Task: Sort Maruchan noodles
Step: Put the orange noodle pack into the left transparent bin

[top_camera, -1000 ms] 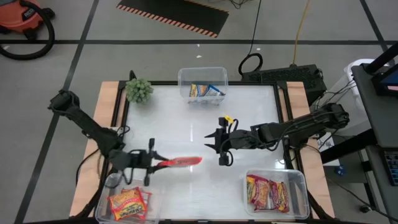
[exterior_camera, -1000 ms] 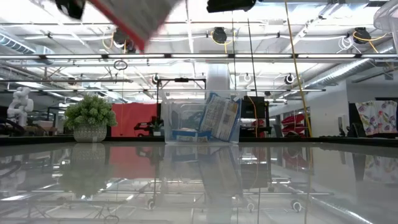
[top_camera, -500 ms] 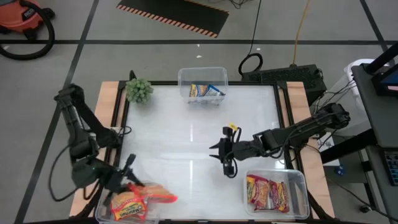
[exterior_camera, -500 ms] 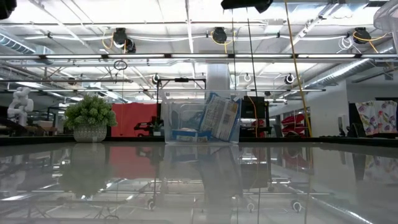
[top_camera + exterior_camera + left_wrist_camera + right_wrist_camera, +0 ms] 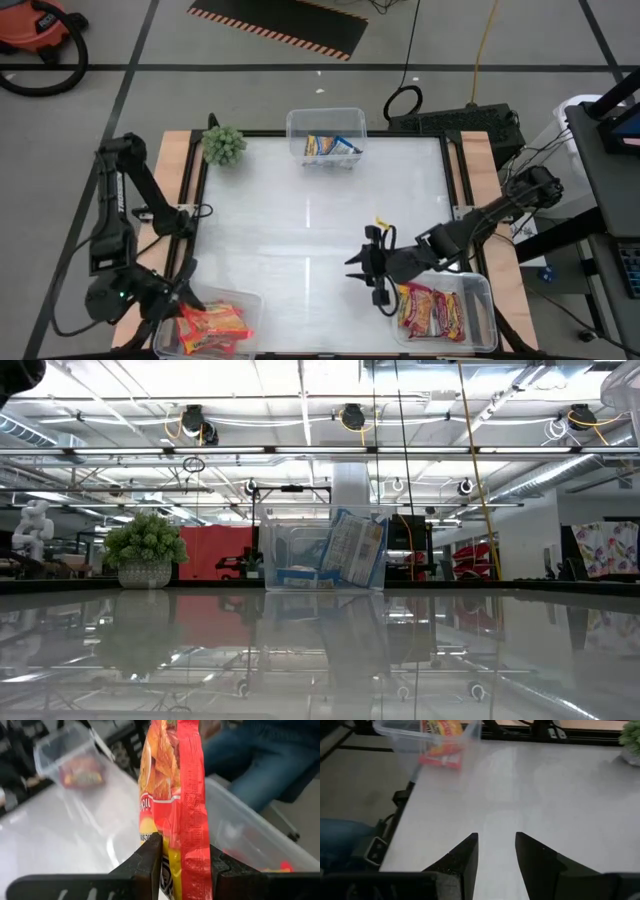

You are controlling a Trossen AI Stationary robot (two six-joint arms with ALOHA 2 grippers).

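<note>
Placing step: left gripper (image 5: 182, 865) clamped on a red packet (image 5: 215, 322), over the tub (image 5: 250, 300) at table's front-left corner. Next: unclench to drop it in. Right gripper (image 5: 495, 850) parted, empty, near front-right tub (image 5: 480, 285).

one tub (image 5: 326, 128) at the table's (image 5: 300, 240) far edge, two tubs at its near corners, plant (image 5: 224, 145) far left.

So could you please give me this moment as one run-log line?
left gripper: shut on red noodle packet, over near-left tub | right gripper: open, empty, beside near-right tub | table: no loose packets
</note>
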